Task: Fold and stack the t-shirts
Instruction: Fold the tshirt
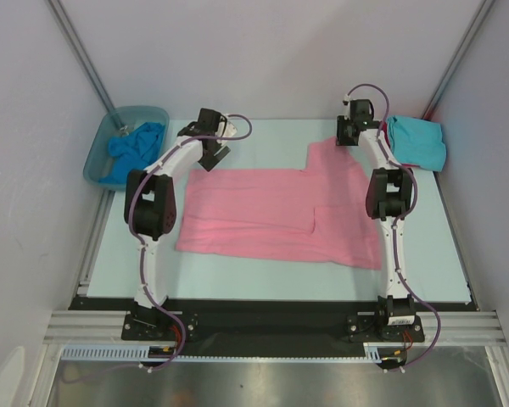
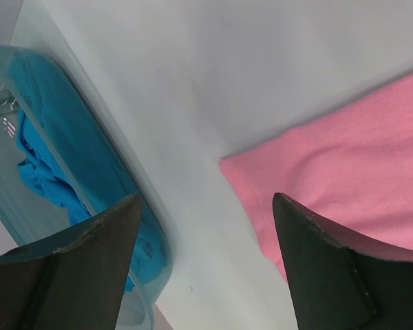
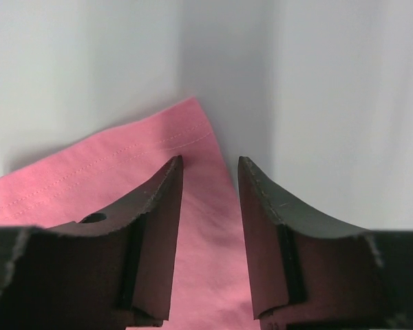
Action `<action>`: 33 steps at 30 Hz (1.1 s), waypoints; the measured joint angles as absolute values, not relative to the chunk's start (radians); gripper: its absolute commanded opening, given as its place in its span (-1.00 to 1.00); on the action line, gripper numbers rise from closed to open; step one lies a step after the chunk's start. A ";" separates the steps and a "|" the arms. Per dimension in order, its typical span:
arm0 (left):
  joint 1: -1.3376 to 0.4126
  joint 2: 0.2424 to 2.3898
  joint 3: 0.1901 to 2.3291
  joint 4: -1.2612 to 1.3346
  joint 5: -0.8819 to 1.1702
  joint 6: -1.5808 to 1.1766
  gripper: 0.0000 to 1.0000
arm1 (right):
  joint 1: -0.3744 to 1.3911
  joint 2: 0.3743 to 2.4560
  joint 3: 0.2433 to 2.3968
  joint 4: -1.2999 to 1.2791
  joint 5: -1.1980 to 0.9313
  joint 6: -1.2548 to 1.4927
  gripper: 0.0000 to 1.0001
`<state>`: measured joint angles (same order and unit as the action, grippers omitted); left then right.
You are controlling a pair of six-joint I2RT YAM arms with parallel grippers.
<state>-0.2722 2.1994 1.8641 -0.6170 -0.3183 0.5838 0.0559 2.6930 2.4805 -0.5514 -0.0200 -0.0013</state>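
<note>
The light pink t-shirt [image 1: 263,212] lies spread flat across the middle of the counter [image 1: 445,254]. Its near edge sits well back from the counter's near edge, and its right part reaches farther back than its left.

The left hand [image 2: 206,199] hangs over the shirt's far left corner with its fingers spread wide. The pink corner lies between and below them. Its right finger [image 2: 316,261] is over the cloth and its left finger is over bare counter; I cannot tell whether either touches.

The right hand [image 3: 210,159] is at the shirt's far right corner. Its fingers are drawn fairly close with a narrow gap left, and pink cloth shows flat through that gap. Nothing is pinched that I can see.

At the far left corner of the counter a translucent tub [image 1: 97,157] holds a crumpled brighter blue t-shirt [image 1: 140,146]. At the far right edge, just beside the right hand, lies a turquoise t-shirt [image 1: 417,142], apart from the pink one.
</note>
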 measured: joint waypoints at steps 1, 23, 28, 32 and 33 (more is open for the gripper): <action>-0.273 2.199 1.864 -0.617 -0.318 0.584 0.65 | 0.056 2.694 2.482 -0.551 -0.019 -0.005 -0.19; -0.311 2.222 1.860 -0.631 -0.310 0.581 0.57 | 0.076 2.730 2.522 -0.503 -0.008 -0.065 -0.93; -0.303 2.222 1.858 -0.631 -0.310 0.579 0.28 | 0.084 2.730 2.521 -0.502 -0.004 -0.080 -1.00; -0.289 2.222 1.858 -0.631 -0.309 0.576 -0.44 | 0.088 2.730 2.519 -0.498 0.004 -0.091 -1.00; -0.284 2.222 1.858 -0.631 -0.309 0.574 -0.46 | 0.089 2.730 2.519 -0.498 0.010 -0.094 -1.00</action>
<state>-0.2836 2.2223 1.8576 -0.6308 -0.3092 0.5735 0.0895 2.7300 2.5191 -0.4980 0.0097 -0.0940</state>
